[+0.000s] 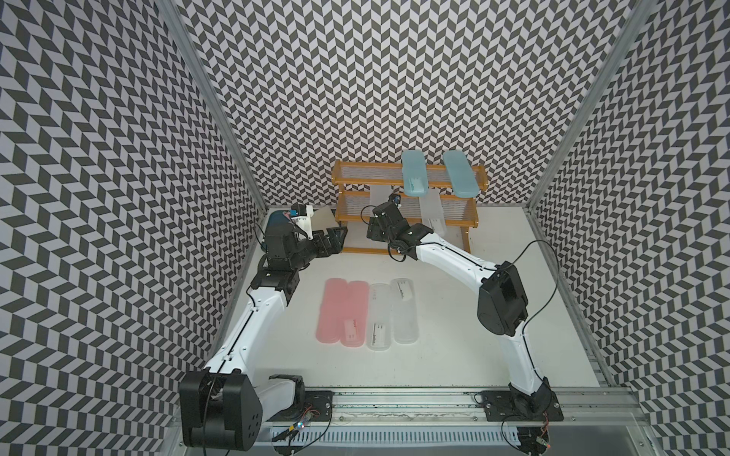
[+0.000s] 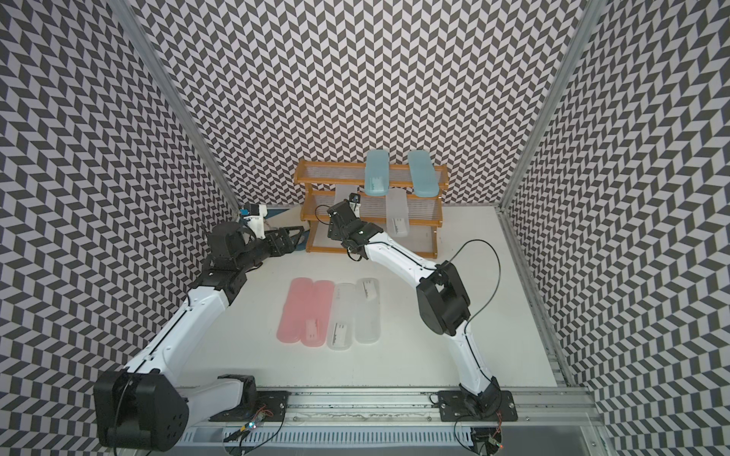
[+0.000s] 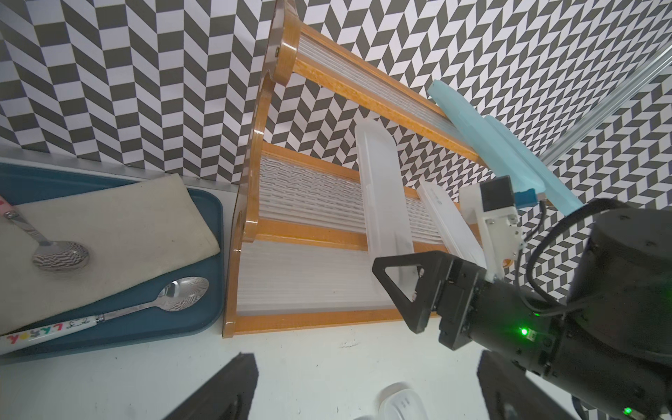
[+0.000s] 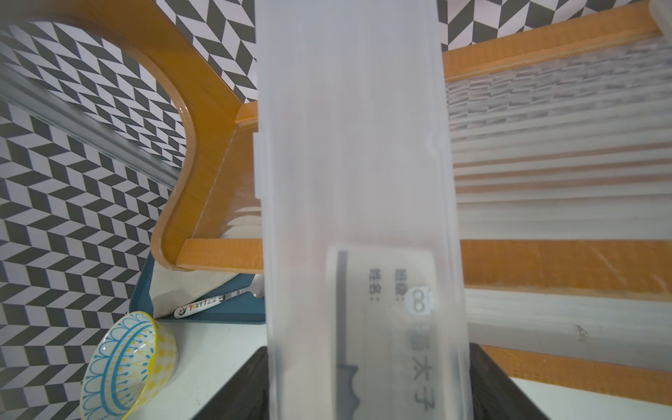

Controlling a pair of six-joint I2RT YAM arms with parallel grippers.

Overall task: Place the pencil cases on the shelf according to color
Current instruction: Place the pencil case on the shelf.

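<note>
Shelf [image 1: 371, 182] at twelve o'clock: blue pair [image 1: 413, 173] on top, white pair [image 1: 432, 213] mid-tier; pink pair [image 1: 333, 312] and frosted pair [image 1: 403, 312] lie flat at six.

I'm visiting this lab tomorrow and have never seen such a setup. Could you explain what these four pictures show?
These are two robot arms, the left arm and right arm, mounted at the front edge of a white table. Two pictures look down on everything from overhead; the other two come from a camera on each wrist. At the back stands a stepped shelf with two blue cases on top and a labelled white case on the middle step. Two pink cases and two white cases lie on the table. The right fingers flank a frosted case lying across that step; whether they grip it is unclear. The left fingers are open and empty.
</note>
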